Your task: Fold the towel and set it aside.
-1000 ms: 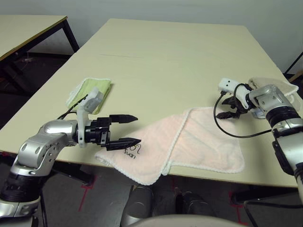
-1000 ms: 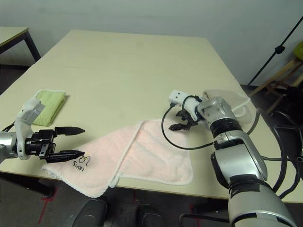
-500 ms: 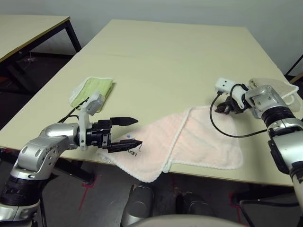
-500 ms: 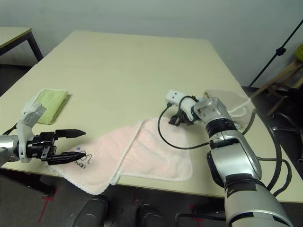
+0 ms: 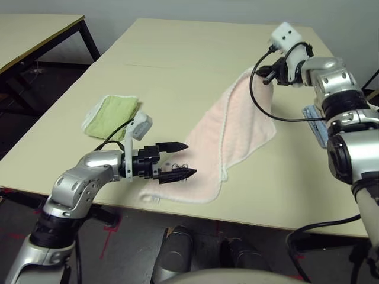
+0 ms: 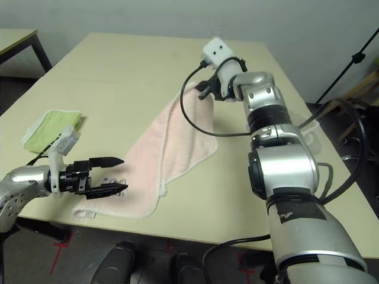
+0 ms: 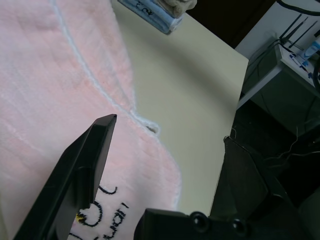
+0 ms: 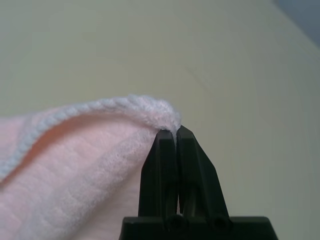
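Observation:
The pale pink towel (image 5: 237, 130) stretches in a long strip from the near table edge toward the far right. My right gripper (image 5: 267, 74) is shut on its far white-trimmed corner (image 8: 150, 107), holding it raised above the table. My left gripper (image 5: 186, 160) hovers open just over the towel's near end, one finger to each side. The dark squiggle logo (image 7: 107, 210) lies below that gripper's fingers.
A small folded lime-green towel (image 5: 112, 112) lies on the left of the table (image 5: 177, 65). A folded beige and light blue towel stack (image 7: 160, 12) sits at the right, behind my right arm. Another table (image 5: 35, 29) stands at the far left.
My right gripper has shut on the towel's far corner and carried it up and away, stretching the towel out long. My left gripper shifted right over the logo end, still open.

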`<action>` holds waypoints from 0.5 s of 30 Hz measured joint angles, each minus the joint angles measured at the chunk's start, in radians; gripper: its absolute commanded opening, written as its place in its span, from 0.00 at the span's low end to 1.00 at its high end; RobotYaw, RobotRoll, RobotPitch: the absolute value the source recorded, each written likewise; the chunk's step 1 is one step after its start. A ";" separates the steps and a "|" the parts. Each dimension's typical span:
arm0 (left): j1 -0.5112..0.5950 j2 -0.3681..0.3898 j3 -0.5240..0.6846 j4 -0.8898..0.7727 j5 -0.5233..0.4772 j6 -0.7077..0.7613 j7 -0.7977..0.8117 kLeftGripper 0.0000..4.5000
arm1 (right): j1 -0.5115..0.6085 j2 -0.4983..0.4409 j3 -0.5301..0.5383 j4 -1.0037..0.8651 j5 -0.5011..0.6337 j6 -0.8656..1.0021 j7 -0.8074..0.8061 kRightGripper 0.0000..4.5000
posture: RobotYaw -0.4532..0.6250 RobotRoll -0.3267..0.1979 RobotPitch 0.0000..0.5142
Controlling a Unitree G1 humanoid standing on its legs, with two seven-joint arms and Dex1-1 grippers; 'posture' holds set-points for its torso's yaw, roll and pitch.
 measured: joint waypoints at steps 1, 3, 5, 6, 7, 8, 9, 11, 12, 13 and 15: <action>-0.005 -0.009 -0.005 0.000 0.001 0.007 0.010 1.00 | -0.021 0.000 -0.002 0.000 0.000 0.002 0.002 0.00 | 0.65 0.62 0.22; -0.015 -0.030 -0.012 0.002 0.004 0.025 0.039 1.00 | -0.051 0.001 -0.009 0.000 0.001 0.005 0.001 0.00 | 0.65 0.62 0.22; -0.032 -0.055 -0.016 0.003 0.009 0.048 0.078 1.00 | -0.068 0.003 -0.015 0.000 0.004 0.011 -0.007 0.00 | 0.65 0.62 0.23; -0.046 -0.064 -0.027 0.004 0.016 0.058 0.098 1.00 | -0.076 0.005 -0.020 0.004 0.004 0.017 -0.022 0.00 | 0.65 0.62 0.23; -0.061 -0.073 -0.041 0.009 0.031 0.061 0.114 1.00 | -0.086 0.008 -0.022 0.012 0.004 0.019 -0.042 0.00 | 0.65 0.62 0.23; -0.072 -0.079 -0.054 0.014 0.043 0.062 0.124 1.00 | -0.093 0.008 -0.022 0.016 0.004 0.020 -0.059 0.00 | 0.65 0.62 0.23; -0.084 -0.085 -0.070 0.023 0.060 0.062 0.132 1.00 | -0.098 0.008 -0.024 0.024 0.002 0.019 -0.083 0.00 | 0.65 0.62 0.23; -0.113 -0.100 -0.112 0.061 0.100 0.060 0.142 1.00 | -0.101 0.007 -0.026 0.044 -0.002 0.018 -0.126 0.00 | 0.65 0.62 0.22; -0.129 -0.114 -0.131 0.084 0.119 0.060 0.150 1.00 | -0.101 0.007 -0.026 0.056 -0.004 0.017 -0.141 0.00 | 0.65 0.62 0.21; -0.144 -0.127 -0.147 0.103 0.133 0.061 0.157 1.00 | -0.100 0.008 -0.026 0.064 -0.006 0.017 -0.151 0.00 | 0.65 0.62 0.21; -0.193 -0.169 -0.188 0.156 0.170 0.072 0.178 1.00 | -0.100 0.009 -0.026 0.078 -0.010 0.014 -0.169 0.00 | 0.65 0.62 0.19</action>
